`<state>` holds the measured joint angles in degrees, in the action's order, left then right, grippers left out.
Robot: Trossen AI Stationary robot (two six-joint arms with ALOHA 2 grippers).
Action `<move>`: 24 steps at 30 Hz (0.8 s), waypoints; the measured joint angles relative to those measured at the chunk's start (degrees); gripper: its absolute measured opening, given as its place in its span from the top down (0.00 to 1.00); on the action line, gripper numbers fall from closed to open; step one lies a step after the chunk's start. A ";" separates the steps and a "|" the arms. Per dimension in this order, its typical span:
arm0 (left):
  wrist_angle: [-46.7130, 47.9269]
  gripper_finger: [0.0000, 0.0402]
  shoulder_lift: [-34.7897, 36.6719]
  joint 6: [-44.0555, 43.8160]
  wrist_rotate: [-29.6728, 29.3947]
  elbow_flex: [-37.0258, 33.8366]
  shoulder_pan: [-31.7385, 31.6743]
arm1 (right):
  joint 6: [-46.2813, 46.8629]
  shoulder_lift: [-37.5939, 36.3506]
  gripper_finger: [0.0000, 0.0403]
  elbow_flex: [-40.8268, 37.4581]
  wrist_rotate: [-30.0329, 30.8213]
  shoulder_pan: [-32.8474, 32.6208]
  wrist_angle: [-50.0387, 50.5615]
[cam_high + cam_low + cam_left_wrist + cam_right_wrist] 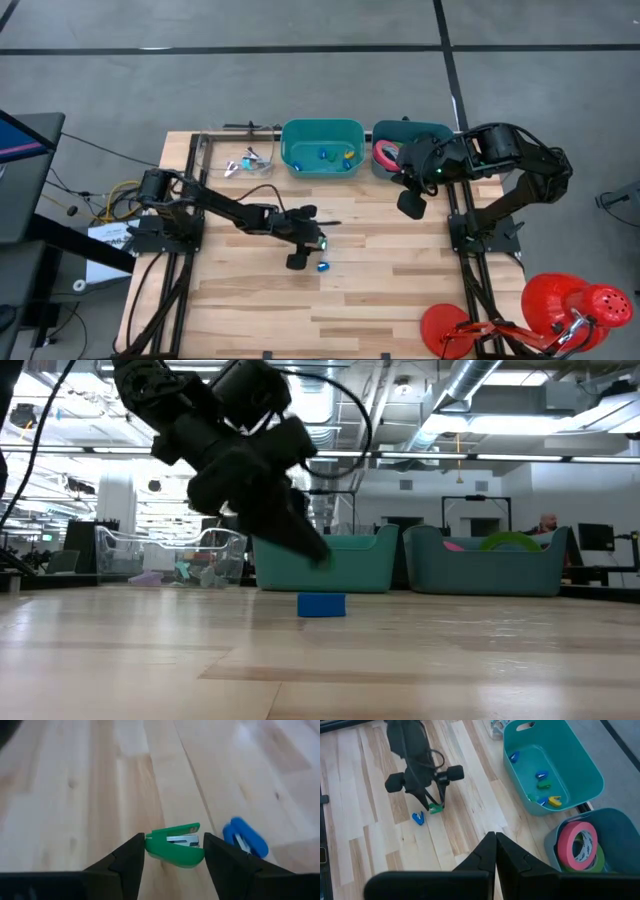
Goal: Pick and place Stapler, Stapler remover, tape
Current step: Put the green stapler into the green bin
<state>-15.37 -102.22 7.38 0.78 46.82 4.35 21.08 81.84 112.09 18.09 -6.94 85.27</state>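
Two small staplers mid-table: green stapler (175, 847) gripped by left gripper (172, 857), blue stapler (245, 837) beside, bare wood all around. Right gripper (495, 851) closed, empty, upper right in the high view.

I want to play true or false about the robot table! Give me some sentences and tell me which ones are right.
1. The left pincer has a small green stapler between its fingers. True.
2. A small blue stapler lies on the wooden table beside the green one. True.
3. The pink-red tape roll lies on the bare table. False: it sits in the darker teal bin.
4. The right pincer is wide open. False: its fingers are shut together.
5. The lighter teal bin has nothing in it. False: small blue, green and yellow pieces lie inside.
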 joint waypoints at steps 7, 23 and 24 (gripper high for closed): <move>-0.17 0.54 7.41 1.99 -2.69 -0.02 -2.83 | 0.00 0.00 1.00 0.00 0.00 -0.04 0.03; -0.14 0.54 19.18 3.10 -2.91 0.01 -19.98 | -0.02 0.00 1.00 0.00 0.00 -0.04 1.08; -0.16 0.54 19.18 3.10 -2.79 0.01 -21.17 | -0.02 0.00 1.00 0.00 0.00 -0.04 1.10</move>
<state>-15.53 -83.04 10.48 -2.01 46.83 -16.82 21.06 81.84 112.09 18.09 -6.98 86.36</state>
